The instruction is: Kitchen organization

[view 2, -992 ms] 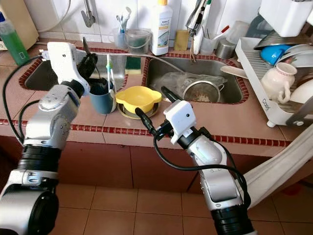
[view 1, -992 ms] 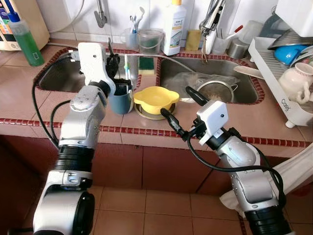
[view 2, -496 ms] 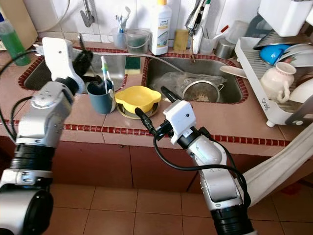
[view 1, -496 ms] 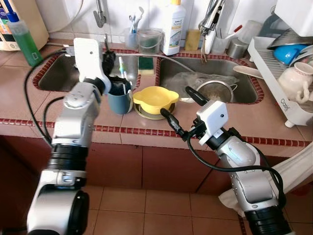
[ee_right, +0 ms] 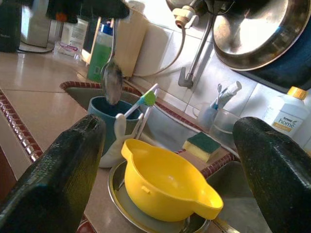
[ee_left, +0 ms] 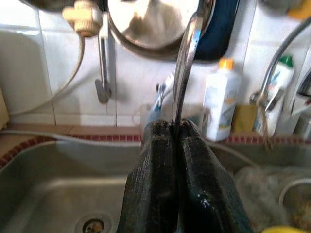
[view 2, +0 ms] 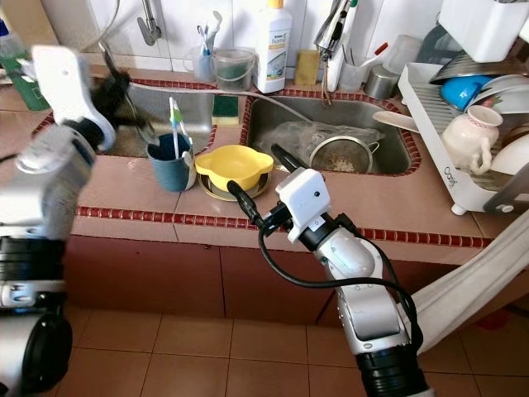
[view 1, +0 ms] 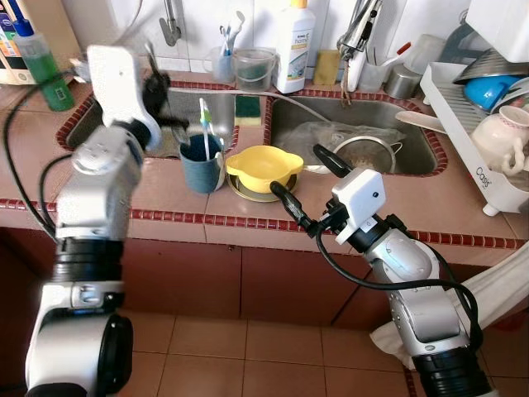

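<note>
The left hand [ee_left: 177, 145], clamped on a spoon [ee_right: 112, 82], has lifted it from the blue cup [view 1: 201, 169] (right hand [view 1: 302, 184] open, waiting).

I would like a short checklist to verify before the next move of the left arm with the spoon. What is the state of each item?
1. Left gripper shut on spoon: ok.
2. Spoon lifted out of blue cup: ok.
3. Blue cup upright, toothbrush inside: ok.
4. Right gripper open, apart from yellow bowl: ok.
5. Where the spoon should go: cannot tell.
</note>
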### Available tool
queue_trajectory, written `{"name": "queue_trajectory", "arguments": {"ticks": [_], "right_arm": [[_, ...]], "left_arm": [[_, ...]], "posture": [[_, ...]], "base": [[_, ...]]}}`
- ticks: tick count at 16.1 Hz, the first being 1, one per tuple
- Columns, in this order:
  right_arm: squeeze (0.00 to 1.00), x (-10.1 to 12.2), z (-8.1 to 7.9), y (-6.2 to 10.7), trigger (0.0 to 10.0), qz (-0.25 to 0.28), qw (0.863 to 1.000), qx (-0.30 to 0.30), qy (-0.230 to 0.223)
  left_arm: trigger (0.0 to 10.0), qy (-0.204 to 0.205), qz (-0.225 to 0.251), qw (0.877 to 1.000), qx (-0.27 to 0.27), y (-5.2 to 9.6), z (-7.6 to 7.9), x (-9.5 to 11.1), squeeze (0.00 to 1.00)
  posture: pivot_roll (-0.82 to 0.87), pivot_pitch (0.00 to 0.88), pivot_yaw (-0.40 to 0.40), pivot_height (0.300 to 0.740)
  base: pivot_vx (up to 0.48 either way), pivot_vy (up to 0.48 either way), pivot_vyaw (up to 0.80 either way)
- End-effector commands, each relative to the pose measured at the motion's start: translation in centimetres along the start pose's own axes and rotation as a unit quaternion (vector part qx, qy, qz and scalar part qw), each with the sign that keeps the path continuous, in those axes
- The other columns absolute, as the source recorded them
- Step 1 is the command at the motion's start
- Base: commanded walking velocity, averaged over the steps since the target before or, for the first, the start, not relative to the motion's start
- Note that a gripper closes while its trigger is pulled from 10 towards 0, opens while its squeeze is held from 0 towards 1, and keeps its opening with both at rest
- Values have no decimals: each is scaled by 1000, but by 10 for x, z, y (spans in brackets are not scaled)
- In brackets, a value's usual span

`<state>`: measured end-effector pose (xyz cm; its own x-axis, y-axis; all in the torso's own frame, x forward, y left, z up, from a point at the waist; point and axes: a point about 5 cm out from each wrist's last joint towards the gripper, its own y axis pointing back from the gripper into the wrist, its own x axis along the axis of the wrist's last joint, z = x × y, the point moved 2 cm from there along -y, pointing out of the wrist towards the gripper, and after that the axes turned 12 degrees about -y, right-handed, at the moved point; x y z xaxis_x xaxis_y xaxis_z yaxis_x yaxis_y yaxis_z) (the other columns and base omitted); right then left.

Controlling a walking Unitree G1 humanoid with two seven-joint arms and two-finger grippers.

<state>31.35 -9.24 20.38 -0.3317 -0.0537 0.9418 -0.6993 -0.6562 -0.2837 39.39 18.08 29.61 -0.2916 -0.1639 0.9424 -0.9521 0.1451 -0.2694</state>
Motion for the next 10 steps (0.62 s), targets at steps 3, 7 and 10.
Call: {"name": "queue_trajectory", "arguments": {"ticks": [3, 7, 10], "right_arm": [[0, 3, 1, -4, 10000, 6, 1000, 3, 4], [0, 5, 4, -7, 10000, 19, 1000, -10, -1], [0, 8, 20, -4, 10000, 43, 996, -66, -42]], "left_arm": [[10000, 69, 66, 995, 4, 0, -18, 39, 0], [10000, 11, 54, 998, 40, 7, -31, 32, 0], [10000, -55, 35, 996, 62, 20, -34, 10, 0]], "posture": [[-19, 76, -15, 740], [-15, 57, -18, 740], [-11, 43, -20, 740]], "base": [[0, 0, 0], [0, 0, 0], [0, 0, 0]]}}
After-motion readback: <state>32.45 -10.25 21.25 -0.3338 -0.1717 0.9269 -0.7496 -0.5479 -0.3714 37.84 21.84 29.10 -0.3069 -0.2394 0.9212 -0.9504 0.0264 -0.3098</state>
